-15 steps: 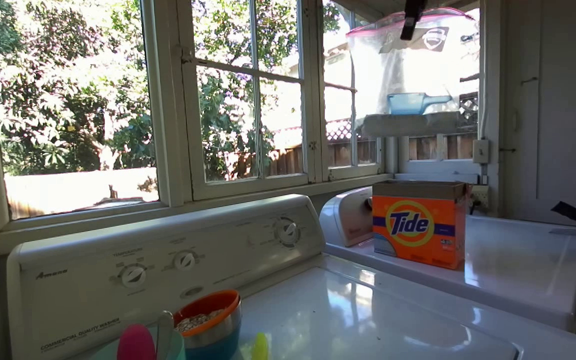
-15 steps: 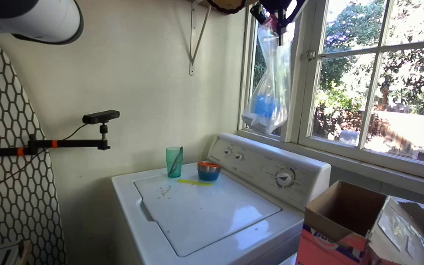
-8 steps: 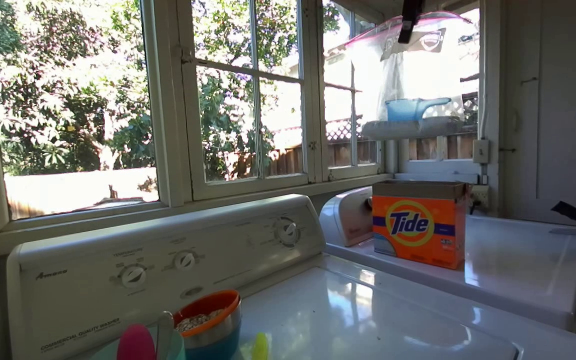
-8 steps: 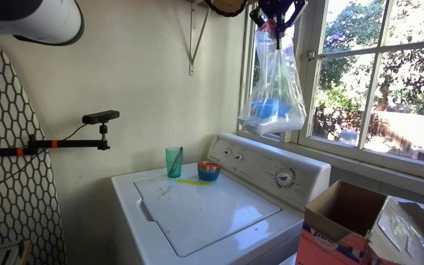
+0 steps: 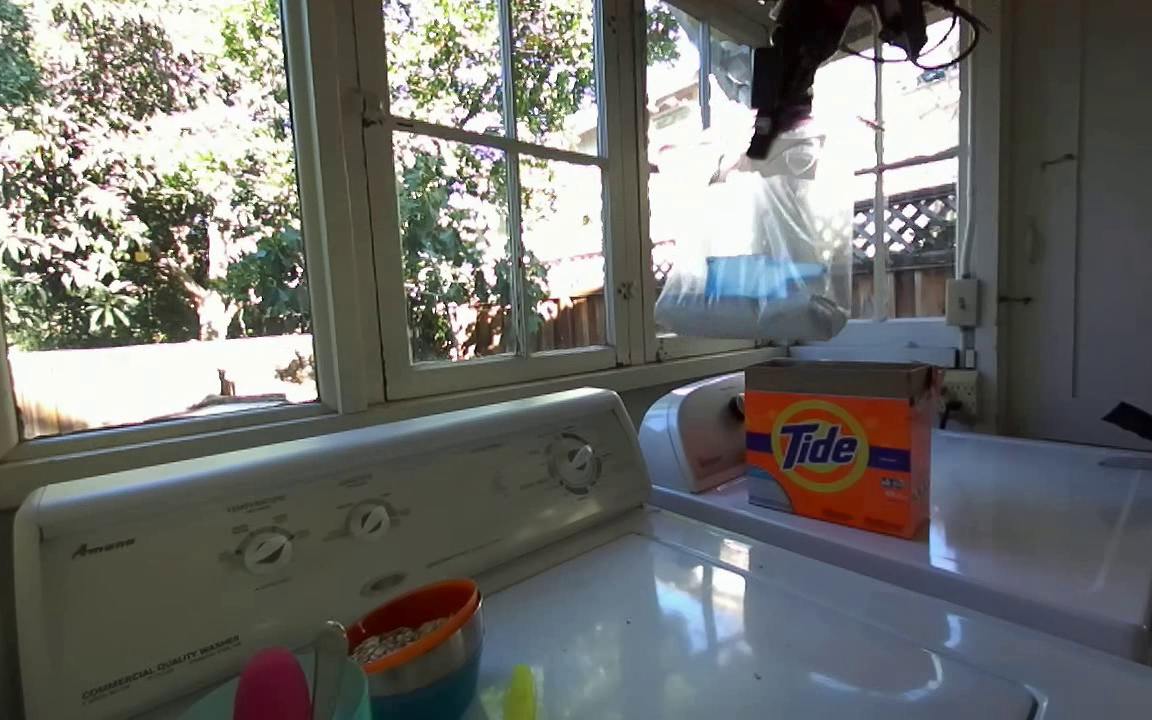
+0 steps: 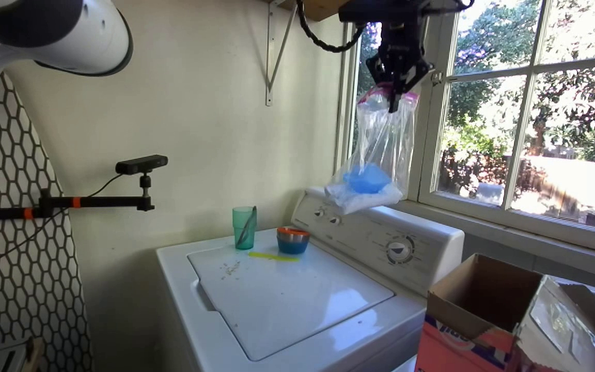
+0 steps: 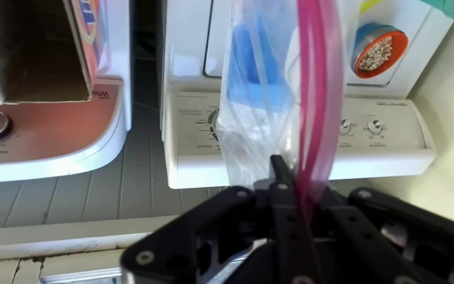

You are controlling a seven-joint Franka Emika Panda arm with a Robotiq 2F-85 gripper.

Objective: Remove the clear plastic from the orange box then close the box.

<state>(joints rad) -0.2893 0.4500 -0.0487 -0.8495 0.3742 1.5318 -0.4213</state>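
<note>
The clear plastic is a transparent bag with a pink zip edge, a blue scoop shape and a whitish mass at its bottom. It hangs in the air in both exterior views [image 6: 388, 139] [image 5: 786, 225]. My gripper [image 6: 393, 101] is shut on its top edge, near the window and above the washer's back panel. In the wrist view the bag [image 7: 258, 130] runs up from between the fingers of my gripper [image 7: 298, 173]. The orange box [image 5: 826, 465] stands upright with its top open. Its flap [image 6: 561, 320] is folded outward, and its brown inside shows in the wrist view [image 7: 41, 71].
The box stands on a second white machine [image 5: 1026, 520] beside the washer [image 6: 297, 305]. On the washer are a green cup [image 6: 244, 227], an orange-rimmed cup [image 6: 292, 243] and a yellow-green strip [image 6: 273, 256]. A wooden shelf [image 6: 323, 9] is close to my gripper.
My gripper has come down with the bag in it, and has shifted left in an exterior view. The bag has turned and swung. The orange box has not moved.
</note>
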